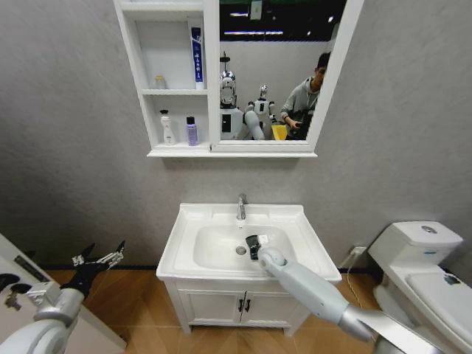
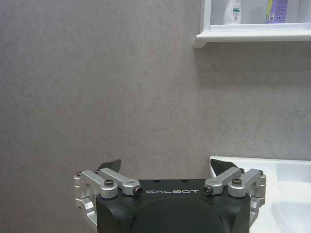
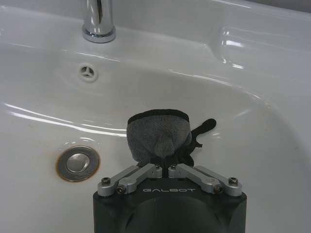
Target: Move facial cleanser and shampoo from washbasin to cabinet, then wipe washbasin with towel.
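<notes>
So the right gripper (image 3: 165,162) is down inside the bowl of the white rectangular ceramic washbasin (image 1: 206,217), fingers clenched on the small dark grey folded towel (image 3: 158,133). In the right wrist view the cloth bunches up out of the closed fingers and sits against the bowl's surface, just beside the brass-ringed drain (image 3: 77,163), which is at about 9 o'clock from the towel. The chrome tap (image 3: 98,19) is up around 11 o'clock, with the little overflow hole (image 3: 88,72) between it and the drain.

In the head view the grey right arm (image 1: 310,289) reaches in over the front rim of the basin at 5 o'clock.

The left gripper (image 1: 99,259) hangs off to 9 o'clock of the basin, well apart from it, fingers spread wide with nothing between them.

Up on the tall narrow white cabinet (image 1: 136,74), the bottom shelf has a white bottle (image 1: 167,127) and a purple bottle (image 1: 192,131) side by side, and a blue-and-white tube (image 1: 196,51) stands on the shelf above.
</notes>
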